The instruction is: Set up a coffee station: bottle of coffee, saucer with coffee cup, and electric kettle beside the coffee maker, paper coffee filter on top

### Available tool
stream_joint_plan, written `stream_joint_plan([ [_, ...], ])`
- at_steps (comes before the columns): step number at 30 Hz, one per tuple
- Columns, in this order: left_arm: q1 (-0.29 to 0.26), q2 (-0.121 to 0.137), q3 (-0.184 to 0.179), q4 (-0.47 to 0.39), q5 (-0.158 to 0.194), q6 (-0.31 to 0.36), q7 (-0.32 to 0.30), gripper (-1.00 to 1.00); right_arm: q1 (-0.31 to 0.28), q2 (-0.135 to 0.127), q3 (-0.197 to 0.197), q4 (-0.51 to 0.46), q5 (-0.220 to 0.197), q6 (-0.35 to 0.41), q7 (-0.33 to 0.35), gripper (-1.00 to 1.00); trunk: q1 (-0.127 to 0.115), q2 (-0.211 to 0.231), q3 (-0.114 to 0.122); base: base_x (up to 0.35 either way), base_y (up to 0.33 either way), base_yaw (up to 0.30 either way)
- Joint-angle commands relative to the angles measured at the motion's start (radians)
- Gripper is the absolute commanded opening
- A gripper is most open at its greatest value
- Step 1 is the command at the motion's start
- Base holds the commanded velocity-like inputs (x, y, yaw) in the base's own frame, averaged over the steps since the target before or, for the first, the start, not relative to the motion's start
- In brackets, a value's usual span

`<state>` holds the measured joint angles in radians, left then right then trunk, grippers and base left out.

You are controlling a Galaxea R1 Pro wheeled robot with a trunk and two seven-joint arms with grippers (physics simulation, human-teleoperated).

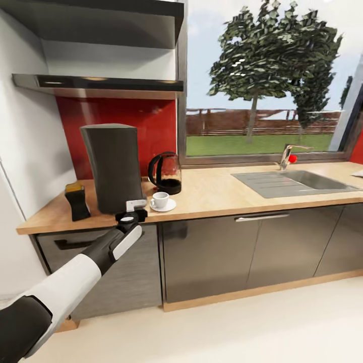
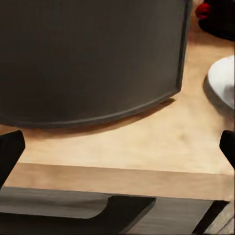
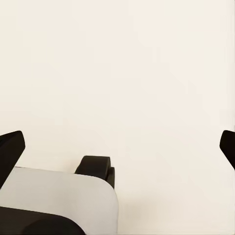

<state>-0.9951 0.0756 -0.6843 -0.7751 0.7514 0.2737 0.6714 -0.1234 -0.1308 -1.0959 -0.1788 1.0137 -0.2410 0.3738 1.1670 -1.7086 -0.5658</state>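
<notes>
The left gripper [image 1: 132, 212] is hovering at the near edge of the tabletop [image 1: 217, 194], just in front of the coffee maker [image 1: 113, 166]. In the left wrist view its two fingertips [image 2: 10, 152] are standing far apart at the sides of the picture, so the gripper is open and is holding nothing. Between them this view is showing the dark, rounded base of the coffee maker [image 2: 93, 58] on the wood and, to one side, the rim of the white saucer [image 2: 224, 81].

On the tabletop the coffee maker is standing upright at the left, near the red back wall. The coffee bottle [image 1: 76, 200], dark with a yellow top, is standing just to its left. The kettle [image 1: 165, 173] is standing just to the right of the coffee maker, a little farther back. The saucer [image 1: 169, 206] is lying in front of the kettle, near the edge, and the cup [image 1: 160, 199] is sitting on it. The sink [image 1: 297, 182] and the tap [image 1: 288, 156] are together, at the right under the window.

The right gripper [image 3: 117, 147] is also open: its fingertips [image 3: 11, 149] are wide apart over a pale floor [image 3: 127, 73].
</notes>
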Motion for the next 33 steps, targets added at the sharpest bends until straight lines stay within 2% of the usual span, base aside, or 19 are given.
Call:
stream_joint_plan([
  [1, -0.001, -0.003, -0.007, -0.002, 0.005, 0.004, 0.008, 1.0, -0.001, 0.0, -0.009, -0.001, 0.008, -0.003, 0.005, 1.0, 0.0, -0.001, -0.001, 0.0, 0.0, -0.269],
  [5, -0.001, -0.034, -0.012, -0.001, 0.003, 0.004, 0.008, 1.0, -0.001, 0.0, -0.009, -0.001, 0.008, -0.003, 0.005, 1.0, 0.0, -0.001, -0.001, 0.0, 0.0, -0.269],
  [10, -0.001, -0.04, -0.028, -0.001, 0.004, 0.004, 0.008, 1.0, -0.001, 0.0, -0.009, -0.001, 0.008, -0.003, 0.005, 1.0, 0.0, -0.001, -0.001, 0.0, 0.0, -0.269],
  [16, -0.001, -0.042, -0.032, -0.001, 0.005, 0.004, 0.008, 1.0, -0.001, 0.0, -0.009, -0.001, 0.008, -0.003, 0.005, 1.0, 0.0, -0.001, -0.001, 0.0, 0.0, -0.269],
  [21, 0.0, -0.066, -0.032, -0.001, 0.005, 0.004, 0.008, 1.0, -0.001, -0.001, -0.009, -0.001, 0.008, -0.003, 0.005, 1.0, 0.0, -0.001, -0.001, 0.0, 0.0, -0.269],
  [27, 0.0, -0.073, -0.052, -0.001, 0.019, 0.004, 0.008, 1.0, -0.001, 0.0, -0.009, -0.001, 0.008, -0.003, 0.005, 1.0, 0.0, -0.001, -0.001, 0.0, 0.0, -0.269],
  [30, 0.002, -0.104, -0.055, -0.001, 0.03, 0.004, 0.008, 1.0, -0.001, -0.001, -0.009, -0.001, 0.008, -0.003, 0.005, 1.0, 0.0, -0.001, -0.001, 0.0, 0.0, -0.269],
  [33, 0.002, -0.133, -0.082, -0.001, 0.032, 0.004, 0.008, 1.0, -0.001, -0.001, -0.009, -0.001, 0.008, -0.003, 0.005, 1.0, 0.0, -0.001, -0.001, 0.0, 0.0, -0.269],
])
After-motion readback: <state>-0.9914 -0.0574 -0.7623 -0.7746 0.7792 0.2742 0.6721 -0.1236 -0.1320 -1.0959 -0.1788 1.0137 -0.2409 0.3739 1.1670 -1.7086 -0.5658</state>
